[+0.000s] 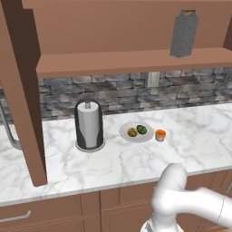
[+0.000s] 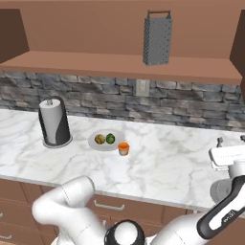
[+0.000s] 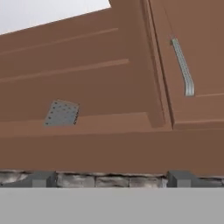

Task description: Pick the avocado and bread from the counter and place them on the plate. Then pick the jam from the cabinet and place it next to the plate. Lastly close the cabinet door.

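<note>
The plate (image 1: 125,134) (image 2: 92,143) lies on the counter (image 1: 190,140) (image 2: 172,162) with the yellow-brown bread (image 1: 132,132) (image 2: 99,139) and the dark green avocado (image 1: 142,129) (image 2: 110,138) on it. Just right of the plate stands the orange jam (image 1: 160,135) (image 2: 124,149). The cabinet (image 1: 136,59) (image 2: 95,62) is open, and its cabinet door (image 1: 22,90) juts out at the left. My gripper (image 2: 231,141) (image 3: 111,179) is open and empty at the far right, well away from the plate. It faces up at the cabinet, where a door with a silver bar handle (image 3: 183,70) appears.
A tall grey grater (image 1: 183,34) (image 2: 157,38) (image 3: 61,113) stands on the cabinet shelf. A paper-towel holder (image 1: 89,124) (image 2: 55,123) sits left of the plate. A stone backsplash (image 1: 118,93) runs behind the counter, brown drawers (image 1: 54,213) below it.
</note>
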